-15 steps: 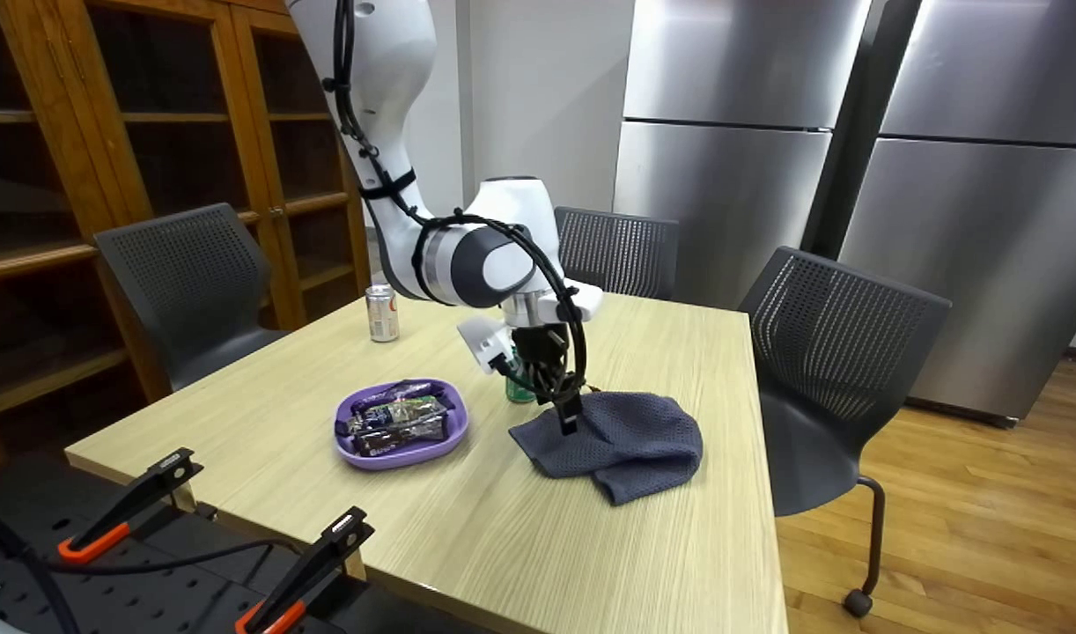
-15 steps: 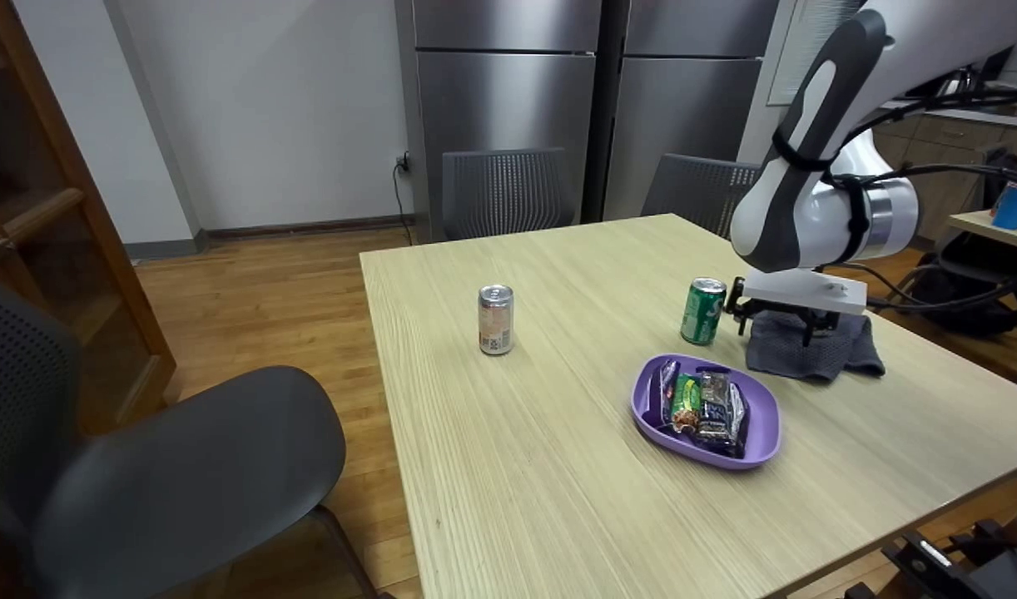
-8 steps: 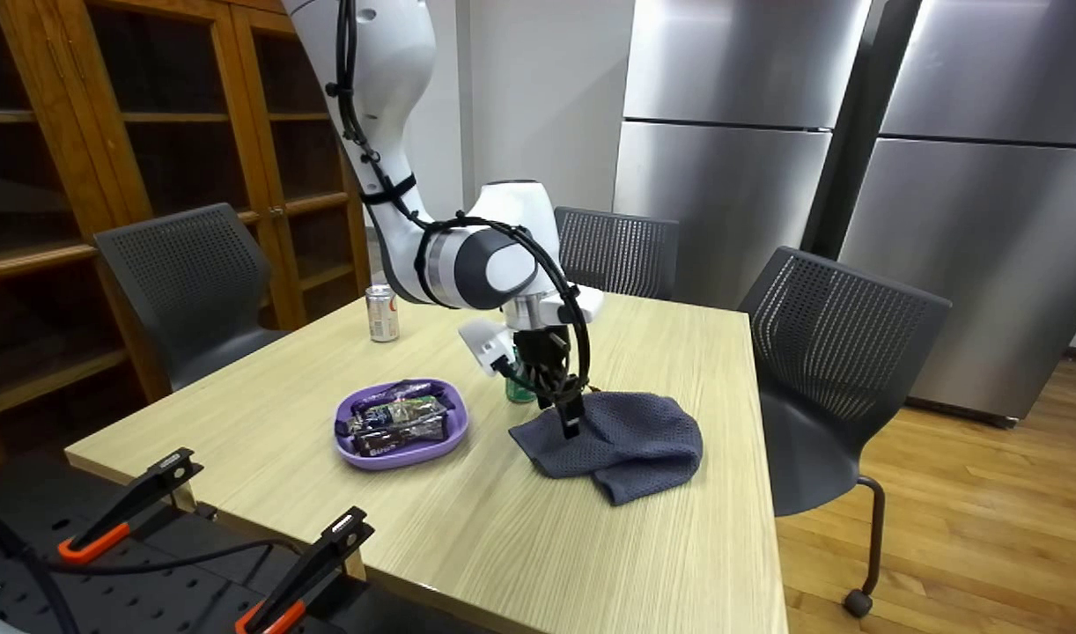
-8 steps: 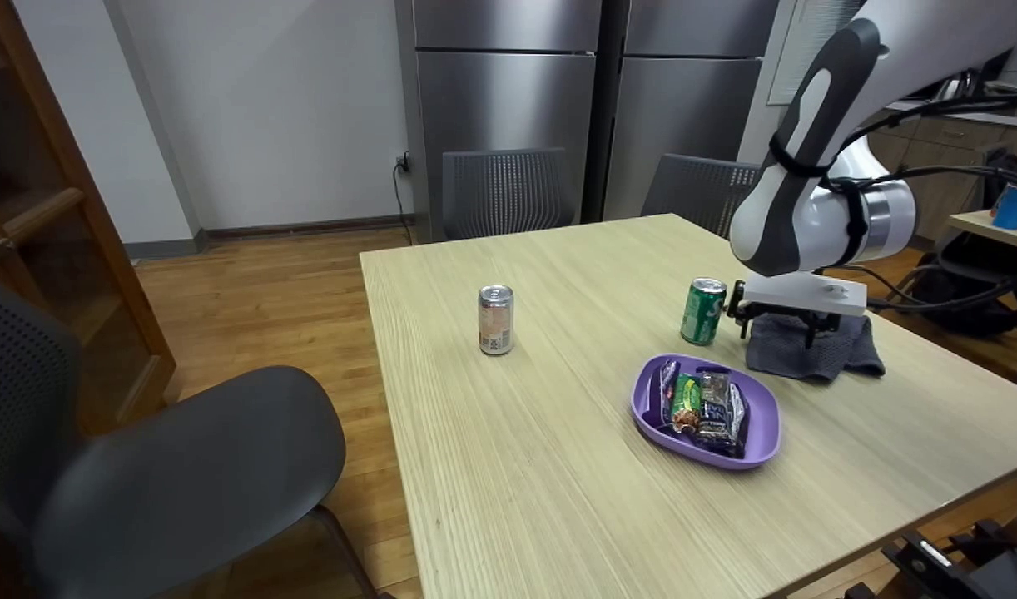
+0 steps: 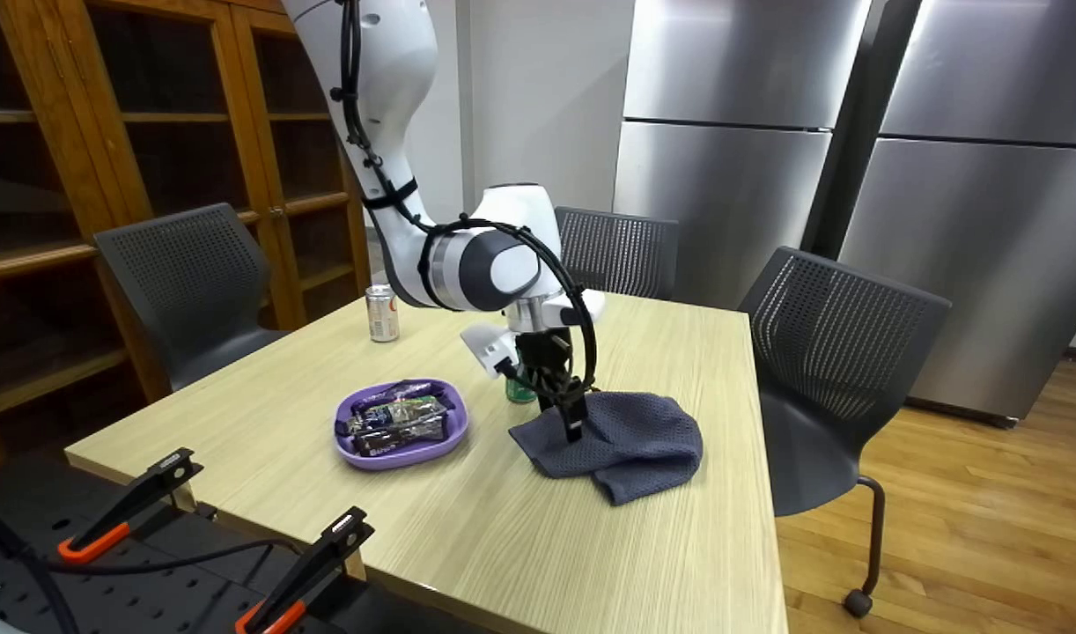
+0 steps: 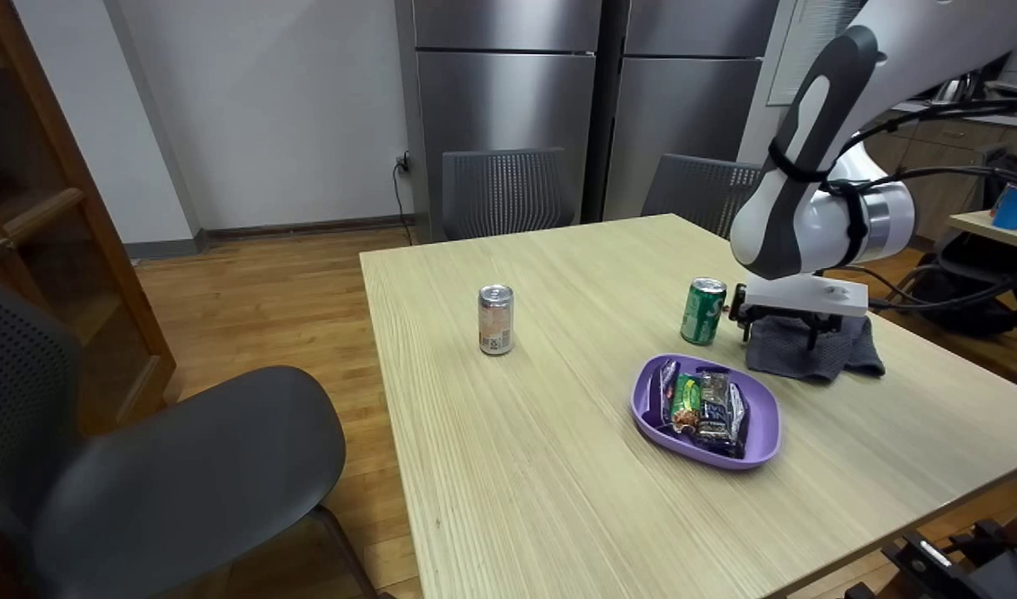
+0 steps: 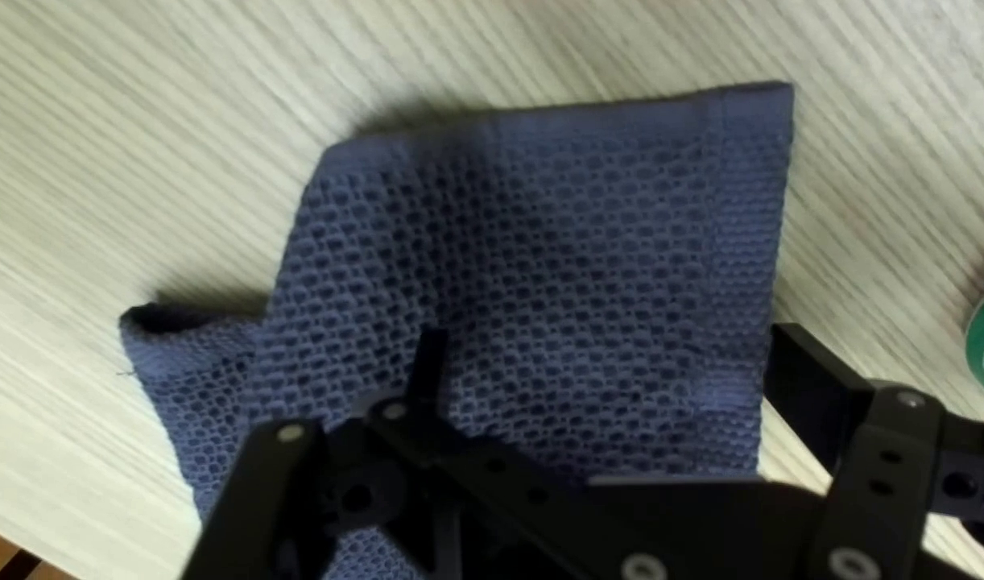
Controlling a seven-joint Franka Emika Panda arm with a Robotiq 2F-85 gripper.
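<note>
1. Slack and hemmed, the dark blue-grey honeycomb-knit cloth (image 7: 556,242) lies beneath and between the spread-wide jaws of the black two-finger gripper (image 7: 609,354); whether they touch it is unclear.
2. One fingertip (image 7: 429,360) sits over the weave, the other just past the hem, so a pinch too high could slip off or merely ruck the fabric.
3. Just outside the jaws, the upright green metal can (image 6: 703,312), smooth and cylindrical, could topple if a finger swung sideways.
4. Farther off, the purple rounded plastic tray (image 6: 764,416) carries glossy wrapped bars (image 6: 713,403), which a low sweep might jostle.
</note>
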